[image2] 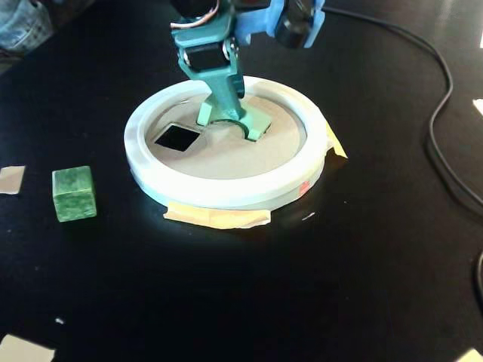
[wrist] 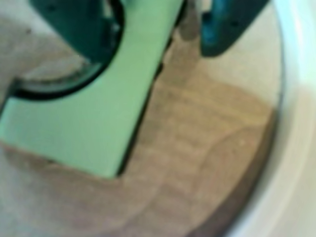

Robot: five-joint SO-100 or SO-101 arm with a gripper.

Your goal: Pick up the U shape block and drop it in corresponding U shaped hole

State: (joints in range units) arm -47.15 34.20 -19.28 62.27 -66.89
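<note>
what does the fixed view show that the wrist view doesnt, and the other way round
Only the fixed view shows the green cube on the black table, the square hole, the black cable and the tape under the white ring. Only the wrist view shows the wood grain of the board up close. Both show the gripper shut on the U shape block.

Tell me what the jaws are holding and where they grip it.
The gripper holds the light green U block at its arched top; both legs point down over the wooden board.
</note>
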